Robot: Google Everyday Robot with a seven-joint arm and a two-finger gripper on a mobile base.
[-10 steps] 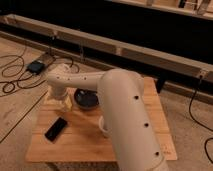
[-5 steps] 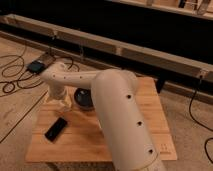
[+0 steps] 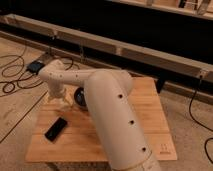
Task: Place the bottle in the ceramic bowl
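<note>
The gripper (image 3: pixel 60 98) is hanging low at the left middle, just beside the ceramic bowl (image 3: pixel 79 96), which the arm is half hiding. The bottle (image 3: pixel 65 104) seems to be the pale shape right there; I cannot tell if it is being held. It is looking light, hard and slippery, so I would grab its body. The left edge of the table (image 3: pixel 145 115) is sitting near.

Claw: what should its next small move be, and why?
Probably a short sideways shift of the claw toward the bowl. The claw hangs low over the table right beside the dark bowl, not above it, and the arm half hides the bowl. The bottle can't be made out.
</note>
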